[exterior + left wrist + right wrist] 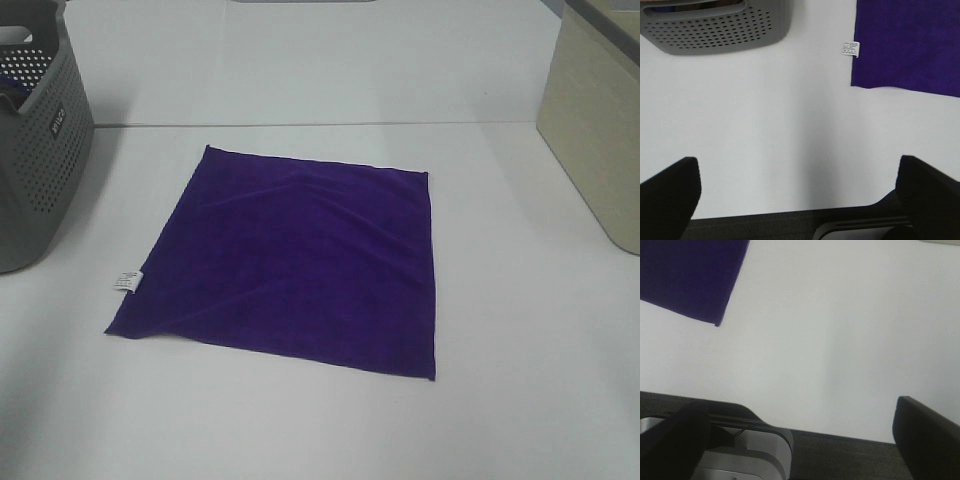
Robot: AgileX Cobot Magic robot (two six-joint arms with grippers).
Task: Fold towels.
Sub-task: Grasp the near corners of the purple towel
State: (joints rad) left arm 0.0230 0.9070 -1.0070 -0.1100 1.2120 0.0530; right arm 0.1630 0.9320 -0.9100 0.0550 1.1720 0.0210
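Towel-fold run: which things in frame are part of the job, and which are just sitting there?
Job:
- purple towel, flat and unfolded on the table
- its white tag
- left gripper and right gripper, both open, holding nothing

Just there:
- grey perforated basket, far left
- beige bin, far right

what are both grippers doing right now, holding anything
left gripper: open, holding nothing, clear of the purple towel
right gripper: open, holding nothing
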